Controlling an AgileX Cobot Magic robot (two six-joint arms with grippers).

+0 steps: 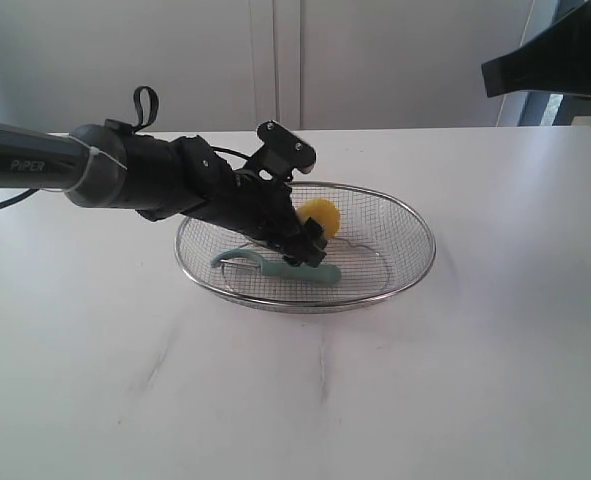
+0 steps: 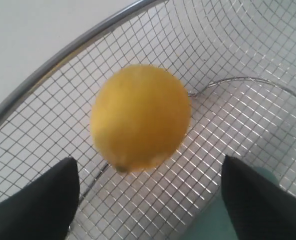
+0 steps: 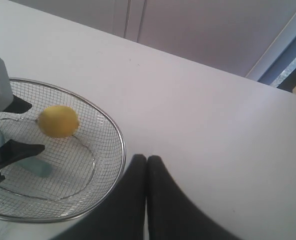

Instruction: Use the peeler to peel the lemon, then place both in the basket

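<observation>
the left gripper point(image 1: 318, 245) reaches down into the basket point(image 1: 430, 255) from the left side of the exterior view. its jaws are spread wide and hold nothing. in the left wrist view the lemon point(image 2: 140, 117) sits between the two black fingers point(image 2: 37, 200) with a clear gap to each, so it is released rather than grasped. it is inside the basket, over the wire mesh and near the back rim. its edges are a little blurred, and it cannot be told whether it rests on the mesh or is just above it. the side that shows is smooth and yellow.

the peeler point(image 1: 280, 266) also lies in the basket, on the mesh at the front. its pale teal handle is under the left gripper's tip and its curved blade head points toward the left of the exterior view. it is near the lemon but apart from it.

the right gripper point(image 3: 146, 159) is clenched, its two fingers pressed together with nothing between them. it hangs above the bare white table point(image 1: 475, 380), beside the basket and outside its rim.
</observation>
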